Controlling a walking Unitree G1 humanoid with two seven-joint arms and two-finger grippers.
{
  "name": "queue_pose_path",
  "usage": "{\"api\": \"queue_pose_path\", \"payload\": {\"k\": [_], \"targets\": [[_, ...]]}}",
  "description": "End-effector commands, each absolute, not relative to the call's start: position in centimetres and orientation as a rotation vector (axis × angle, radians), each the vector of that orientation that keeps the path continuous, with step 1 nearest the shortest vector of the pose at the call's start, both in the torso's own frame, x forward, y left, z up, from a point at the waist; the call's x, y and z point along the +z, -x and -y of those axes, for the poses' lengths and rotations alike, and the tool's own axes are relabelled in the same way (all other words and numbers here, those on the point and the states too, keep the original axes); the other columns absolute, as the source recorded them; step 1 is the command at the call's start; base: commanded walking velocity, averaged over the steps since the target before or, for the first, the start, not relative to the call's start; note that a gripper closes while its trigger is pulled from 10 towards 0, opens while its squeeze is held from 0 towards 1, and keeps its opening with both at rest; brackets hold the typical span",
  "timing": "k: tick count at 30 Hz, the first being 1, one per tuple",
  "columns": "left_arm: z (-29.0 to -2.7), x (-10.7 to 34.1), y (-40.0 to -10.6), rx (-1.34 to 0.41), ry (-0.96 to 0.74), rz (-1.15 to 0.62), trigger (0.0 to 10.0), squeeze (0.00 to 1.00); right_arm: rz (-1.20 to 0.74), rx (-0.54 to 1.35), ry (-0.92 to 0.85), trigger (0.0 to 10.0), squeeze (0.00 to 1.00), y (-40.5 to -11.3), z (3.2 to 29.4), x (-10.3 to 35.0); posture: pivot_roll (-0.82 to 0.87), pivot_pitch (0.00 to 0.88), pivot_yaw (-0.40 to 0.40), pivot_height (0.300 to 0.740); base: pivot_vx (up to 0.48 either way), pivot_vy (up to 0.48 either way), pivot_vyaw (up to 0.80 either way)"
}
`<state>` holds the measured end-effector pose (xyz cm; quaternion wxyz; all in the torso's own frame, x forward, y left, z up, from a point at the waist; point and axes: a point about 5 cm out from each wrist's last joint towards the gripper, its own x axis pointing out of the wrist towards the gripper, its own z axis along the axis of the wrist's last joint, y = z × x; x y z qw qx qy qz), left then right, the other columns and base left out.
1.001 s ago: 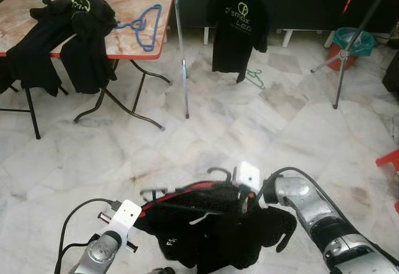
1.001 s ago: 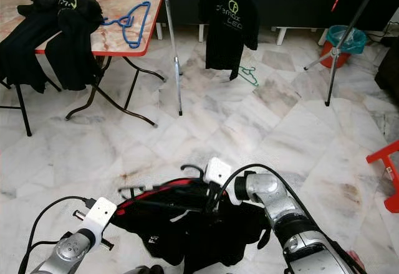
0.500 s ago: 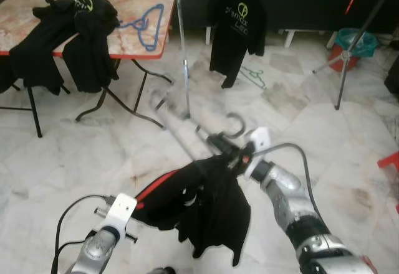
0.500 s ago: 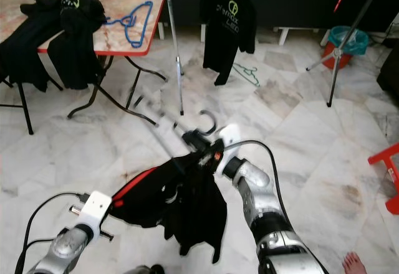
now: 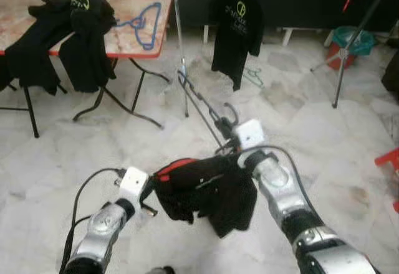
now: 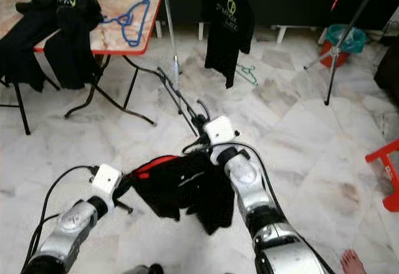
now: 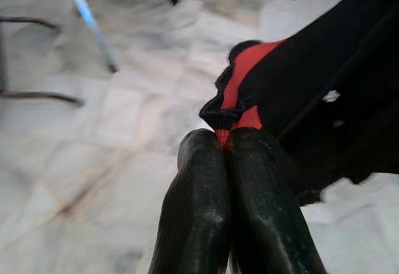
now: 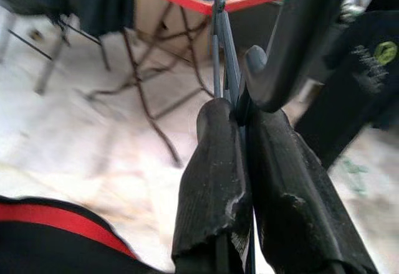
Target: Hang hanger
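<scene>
A black hanger (image 5: 198, 99) carries a black shirt (image 5: 215, 190) with red trim. My right gripper (image 5: 225, 127) is shut on the hanger just below its hook (image 8: 293, 43), and the hanger's long arm points toward the rack pole (image 5: 182, 50). The shirt droops between my grippers, above the floor. My left gripper (image 7: 224, 140) is shut on the shirt's red collar edge (image 7: 246, 81), holding that side up at the left (image 5: 153, 187). On the rack ahead hangs a black T-shirt (image 5: 237, 25) with a yellow logo.
A red-edged folding table (image 5: 131, 40) at the left holds a blue hanger (image 5: 143, 25) and black clothes (image 5: 68, 31). A green hanger (image 5: 254, 75) lies on the marble floor. A tripod (image 5: 349, 43), teal bucket (image 5: 354, 37) and red stool (image 5: 389, 159) are right. A person's foot (image 6: 352, 263) is near.
My right gripper has lifted the hanger and shirt from low down and swung the hanger's arm toward the rack pole. The left arm has come up and forward with the collar.
</scene>
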<state>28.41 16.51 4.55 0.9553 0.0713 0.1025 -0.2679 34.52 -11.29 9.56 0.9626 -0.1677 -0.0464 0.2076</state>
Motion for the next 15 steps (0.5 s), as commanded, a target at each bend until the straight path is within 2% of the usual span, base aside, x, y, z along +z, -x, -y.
{"api": "queue_pose_path", "payload": {"k": [1,3,9,11,12,14,15], "targets": [[-16.2,5.1,-28.0,-0.624,-0.13,-0.213,0.0,0.0,0.119,0.357,0.403,10.0,0.0,-34.5,11.7,9.5,0.09,0.118,-0.009,0.74,0.0,0.0,0.0],[-15.6,5.9,-27.6,-0.719,-0.127,-0.205,0.0,0.0,0.144,0.262,0.454,10.0,0.0,-34.6,12.2,9.5,0.09,0.117,-0.009,0.74,0.0,0.0,0.0],[-14.6,8.1,-26.9,-0.847,-0.028,-0.189,0.0,0.0,0.149,0.215,0.518,10.0,0.0,-34.3,12.2,8.9,0.09,0.115,-0.007,0.74,0.0,0.0,0.0],[-14.1,8.9,-26.8,-0.885,0.015,-0.166,0.0,0.0,0.139,0.233,0.445,10.0,0.0,-34.2,11.8,8.8,0.1,0.116,-0.007,0.74,0.0,0.0,0.0],[-13.7,9.8,-26.8,-0.901,0.076,-0.139,0.0,0.0,0.129,0.263,0.306,10.0,0.0,-34.2,11.2,9.0,0.1,0.116,-0.007,0.74,0.0,0.0,0.0],[-13.6,10.2,-27.1,-0.877,0.093,-0.12,0.0,0.0,0.122,0.264,0.126,10.0,0.0,-34.6,11.0,9.6,0.1,0.115,-0.006,0.74,0.0,0.0,0.0],[-13.6,10.1,-27.1,-0.868,0.094,-0.123,0.0,0.0,0.13,0.268,0.096,10.0,0.0,-34.7,10.9,9.9,0.1,0.115,-0.006,0.74,0.0,0.0,0.0]]}}
